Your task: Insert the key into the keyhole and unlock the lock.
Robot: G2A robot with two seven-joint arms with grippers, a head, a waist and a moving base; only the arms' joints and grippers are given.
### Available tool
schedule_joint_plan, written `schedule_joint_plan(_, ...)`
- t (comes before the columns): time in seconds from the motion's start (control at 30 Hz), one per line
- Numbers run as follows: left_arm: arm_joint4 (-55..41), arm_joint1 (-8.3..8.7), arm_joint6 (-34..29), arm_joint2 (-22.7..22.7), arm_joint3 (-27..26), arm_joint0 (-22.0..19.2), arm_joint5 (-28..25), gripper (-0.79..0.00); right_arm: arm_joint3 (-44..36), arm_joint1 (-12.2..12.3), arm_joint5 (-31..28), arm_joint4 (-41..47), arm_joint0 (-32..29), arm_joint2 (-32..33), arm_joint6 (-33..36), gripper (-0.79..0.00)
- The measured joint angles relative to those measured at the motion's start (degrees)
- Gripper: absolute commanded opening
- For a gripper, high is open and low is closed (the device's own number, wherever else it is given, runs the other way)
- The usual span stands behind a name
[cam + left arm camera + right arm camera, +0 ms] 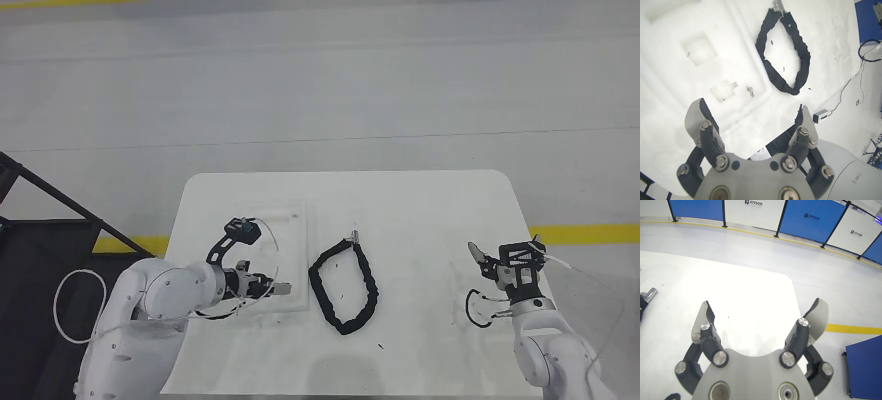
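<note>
- The left claw (751, 103) hangs wide open over the white foam tray (290, 220) on the worktop's (430, 205) left side.
- A small metal key (751, 91) lies on the tray beside a recess, near its edge.
- The black-sleeved chain lock (345, 290) lies looped mid-worktop, just beside the tray.
- The right claw (761, 302) is spread open near the worktop's right edge.

A white table (430, 200) with rounded corners stood on a pale grey floor (320, 80) marked with a yellow line (590, 234). Blue and white panels (810, 220) on black posts (781, 219) fenced the far side.
</note>
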Motion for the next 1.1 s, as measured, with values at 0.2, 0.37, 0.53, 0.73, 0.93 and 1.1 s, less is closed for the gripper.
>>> schedule_joint_plan(0.2, 4.99, -0.12, 0.34, 5.09, 2.36, -2.75, 2.75, 0.000, 0.00, 0.00, 0.00, 0.00, 0.00, 0.00, 0.00, 0.000)
schedule_joint_plan(0.37, 6.42, -0.19, -0.40, 7.87, 2.61, -4.30, 3.93, -0.292, 0.00, 0.00, 0.00, 0.00, 0.00, 0.00, 0.00, 0.000)
schedule_joint_plan(0.53, 7.34, -0.24, -1.09, 10.20, 2.95, -5.05, 4.64, -0.403, 0.00, 0.00, 0.00, 0.00, 0.00, 0.00, 0.00, 0.000)
schedule_joint_plan(0.73, 8.20, -0.29, -1.39, 12.18, 4.69, -6.12, 5.49, -0.434, 0.00, 0.00, 0.00, 0.00, 0.00, 0.00, 0.00, 0.000)
schedule_joint_plan(0.93, 8.01, -0.30, -1.38, 12.97, 6.07, -7.27, 5.92, -0.465, 0.00, 0.00, 0.00, 0.00, 0.00, 0.00, 0.00, 0.000)
schedule_joint_plan(1.1, 7.83, -0.23, -1.52, 13.43, 6.51, -7.62, 6.02, -0.440, 0.00, 0.00, 0.00, 0.00, 0.00, 0.00, 0.00, 0.000)
